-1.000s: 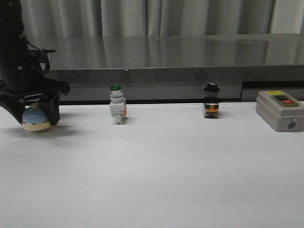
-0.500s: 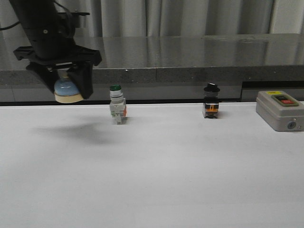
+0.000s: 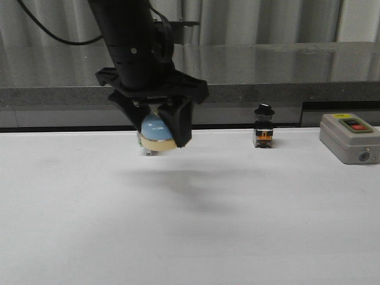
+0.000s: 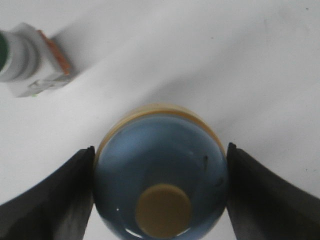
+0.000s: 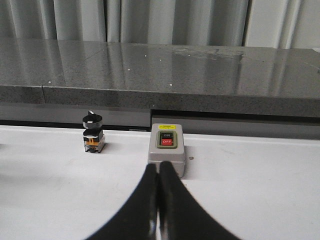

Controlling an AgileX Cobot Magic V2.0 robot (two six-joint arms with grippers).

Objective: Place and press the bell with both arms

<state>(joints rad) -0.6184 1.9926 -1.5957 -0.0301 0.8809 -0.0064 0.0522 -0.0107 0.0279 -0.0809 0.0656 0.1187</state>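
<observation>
Table [image 3: 237, 237]: white, plain surface, with a soft dark shadow near its middle.
Push-button switch [image 4: 27, 62]: white body, green cap, orange on one side, standing on the table; mostly hidden in the front view.
Selector switch [image 3: 263, 134]: black knob on top, black and orange body, upright near the table's far edge.
Grey box [image 3: 350, 138]: at the far right of the table, red and green buttons on top, yellow label; "ON" and "OFF" readable in the right wrist view.
Counter [image 3: 285, 71]: dark grey, glossy stone, behind the table.
Curtain [image 3: 261, 21]: grey, pleated, at the back.

1 bell [image 3: 158, 132], 2 switches [image 3: 263, 134] [image 4: 27, 60], 1 box [image 3: 349, 137]
</observation>
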